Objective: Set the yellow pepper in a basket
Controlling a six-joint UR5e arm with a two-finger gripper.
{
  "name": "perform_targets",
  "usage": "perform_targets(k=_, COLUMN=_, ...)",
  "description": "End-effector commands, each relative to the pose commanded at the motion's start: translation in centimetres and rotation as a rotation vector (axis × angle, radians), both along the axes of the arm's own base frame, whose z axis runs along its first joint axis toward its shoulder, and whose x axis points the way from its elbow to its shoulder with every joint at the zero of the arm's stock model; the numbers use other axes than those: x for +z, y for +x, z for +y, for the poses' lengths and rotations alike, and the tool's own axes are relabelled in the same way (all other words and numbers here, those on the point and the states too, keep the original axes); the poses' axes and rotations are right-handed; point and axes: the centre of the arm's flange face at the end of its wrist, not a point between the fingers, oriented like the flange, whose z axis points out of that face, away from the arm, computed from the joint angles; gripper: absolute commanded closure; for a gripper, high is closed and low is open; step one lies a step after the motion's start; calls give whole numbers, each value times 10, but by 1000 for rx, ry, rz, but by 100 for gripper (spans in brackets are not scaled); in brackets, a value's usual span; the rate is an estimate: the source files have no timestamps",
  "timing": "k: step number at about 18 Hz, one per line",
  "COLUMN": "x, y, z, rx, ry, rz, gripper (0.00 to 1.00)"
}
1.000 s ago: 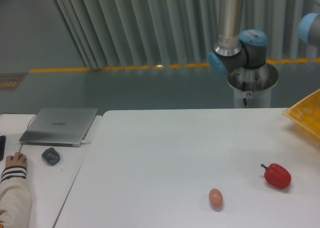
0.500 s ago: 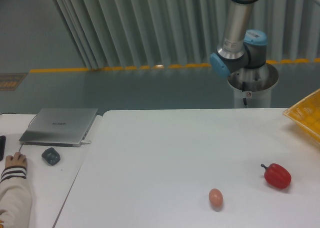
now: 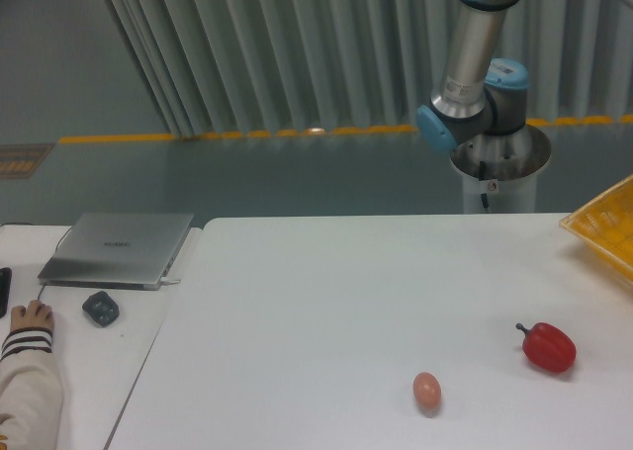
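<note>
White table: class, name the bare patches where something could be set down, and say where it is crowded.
The white table is bare across its left and middle, from the seam beside the laptop to the egg. The right is busier: red pepper and yellow basket at the edge.

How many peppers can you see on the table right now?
1: a red pepper near the table's right front, right of the egg. No yellow pepper is visible; it may be out of frame.

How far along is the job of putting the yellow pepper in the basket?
It looks nearly done: the gripper has just opened, likely letting the pepper go into the basket. No yellow pepper is visible; only a red pepper and an egg lie on the table. The gripper is out of view, nothing visibly in hand. The basket edge shows at right.
</note>
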Motion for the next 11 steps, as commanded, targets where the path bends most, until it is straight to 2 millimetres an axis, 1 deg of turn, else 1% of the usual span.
perform_targets(k=4, x=11, y=5, z=-3, rx=-214, ry=-38, rz=-27, gripper=0)
perform_targets(k=7, x=17, y=4, z=-2, rx=-316, ry=-57, rz=-38, gripper=0)
perform_targets(k=11, x=29, y=-8, z=1, rx=-423, ry=-79, rz=-79, gripper=0)
